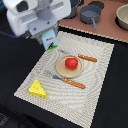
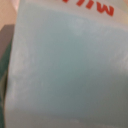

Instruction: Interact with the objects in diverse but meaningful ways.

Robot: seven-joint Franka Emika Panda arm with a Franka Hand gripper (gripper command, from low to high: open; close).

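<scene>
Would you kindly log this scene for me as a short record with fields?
surface: woven placemat
plate: tan, mid-mat, holding a tomato
cutlery: fork and knife, either side of the plate
cheese: yellow wedge, near the mat's exterior-view left corner
carton: at the gripper, fills the wrist view
gripper state: closed on the carton
background: pan, bowl

A round red tomato [image 1: 71,63] sits on the tan round plate [image 1: 61,70]; the yellow holed cheese wedge [image 1: 37,89] lies well apart on the woven placemat [image 1: 95,80].
</scene>
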